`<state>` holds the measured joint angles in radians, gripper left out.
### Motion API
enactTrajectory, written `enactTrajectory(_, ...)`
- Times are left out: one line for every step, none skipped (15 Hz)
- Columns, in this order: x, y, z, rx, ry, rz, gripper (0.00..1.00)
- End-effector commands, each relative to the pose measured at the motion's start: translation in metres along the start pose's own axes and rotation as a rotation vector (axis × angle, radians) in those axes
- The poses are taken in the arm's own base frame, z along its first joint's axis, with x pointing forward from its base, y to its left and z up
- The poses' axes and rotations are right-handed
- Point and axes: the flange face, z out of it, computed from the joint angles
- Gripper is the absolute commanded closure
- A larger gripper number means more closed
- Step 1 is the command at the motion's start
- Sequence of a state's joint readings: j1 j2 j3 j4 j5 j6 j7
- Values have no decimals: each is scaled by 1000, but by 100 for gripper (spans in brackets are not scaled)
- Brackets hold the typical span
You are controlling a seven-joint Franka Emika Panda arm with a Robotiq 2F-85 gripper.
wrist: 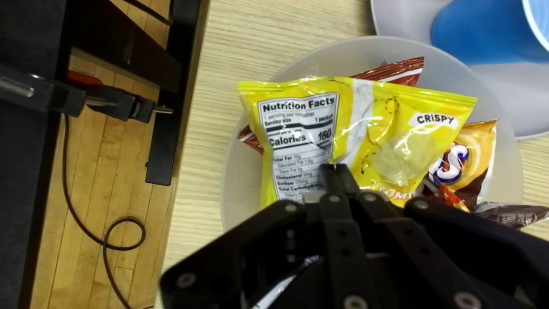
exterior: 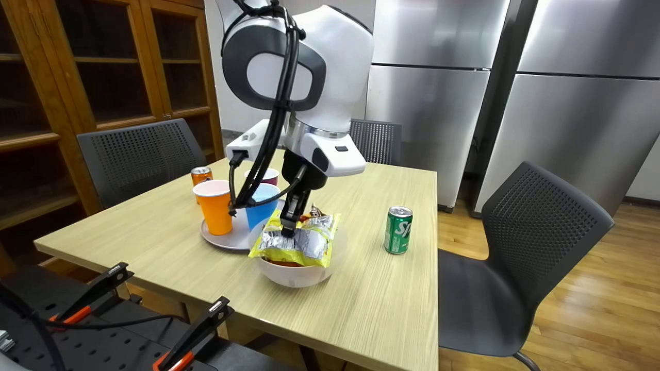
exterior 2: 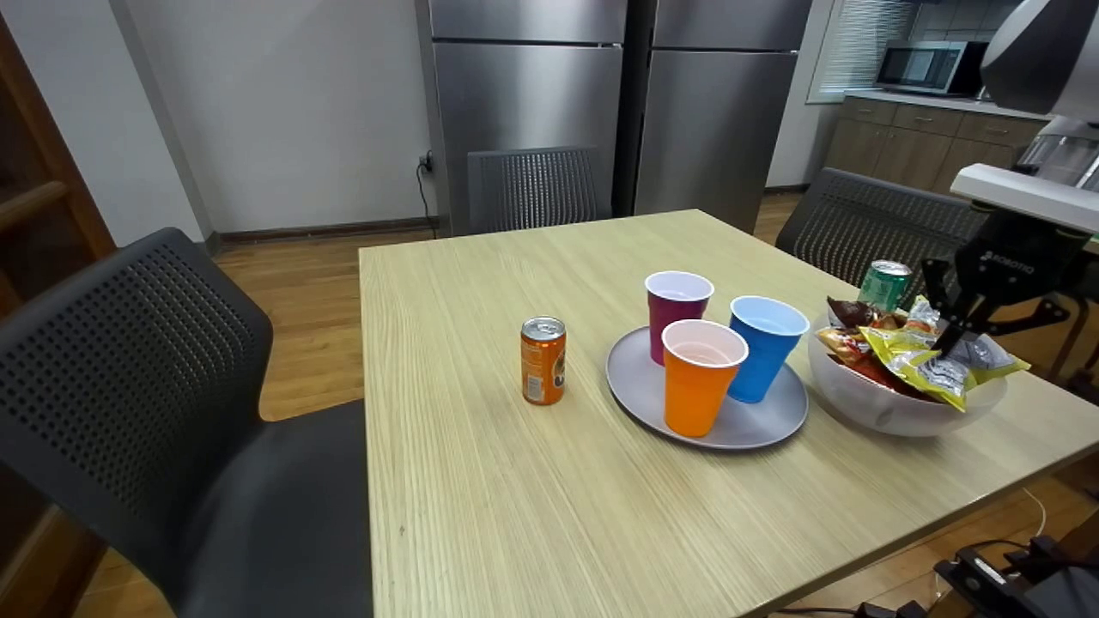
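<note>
Clamping its jaws on the middle of a yellow snack bag [wrist: 356, 128], a down-pointing gripper [wrist: 338, 169] holds it at the mouth of a translucent bowl [exterior: 294, 278], over other snack packets [wrist: 465, 161]. Just beside it on the table [exterior 2: 481, 498], a gray plate [exterior 2: 633, 379] bears an orange cup [exterior 2: 700, 390], a blue cup [exterior 2: 764, 352] and a maroon cup [exterior 2: 672, 318]. A green can [exterior: 398, 230] and an orange can [exterior 2: 543, 362] stand apart, on different sides of the bowl.

pincer [exterior 2: 946, 345] touching yellow packet [exterior 2: 932, 371] | bowl [exterior 2: 884, 412] beside plate [exterior 2: 635, 386] | orange can [exterior 2: 543, 365]
</note>
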<state>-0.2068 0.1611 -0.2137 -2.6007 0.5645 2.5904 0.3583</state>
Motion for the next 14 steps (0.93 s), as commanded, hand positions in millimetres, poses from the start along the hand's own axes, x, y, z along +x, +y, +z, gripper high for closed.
enactTrajectory(2, -5, 7, -6, -1, -19, 100)
enactTrajectory(3, -5, 7, -8, -2, -19, 100)
enactTrajectory(2, -4, 6, -9, -1, -21, 100)
enactTrajectory(2, -4, 5, -11, 1, -27, 74)
enactTrajectory(1, -4, 4, -9, 5, -31, 73)
enactTrajectory(0, -3, 2, -6, 4, -34, 68)
enactTrajectory(-1, -3, 0, -7, 2, -40, 60)
enactTrajectory(-3, -2, -2, -5, -1, -50, 53)
enactTrajectory(-4, -2, -5, -1, 1, -60, 45)
enactTrajectory(-5, -2, -7, 3, 3, -69, 38)
enactTrajectory(-7, -1, -10, 10, 4, -81, 30)
enactTrajectory(-8, -1, -13, 15, 7, -92, 23)
enactTrajectory(-10, -2, -17, 23, 11, -104, 15)
enactTrajectory(-11, -2, -22, 30, 15, -115, 8)
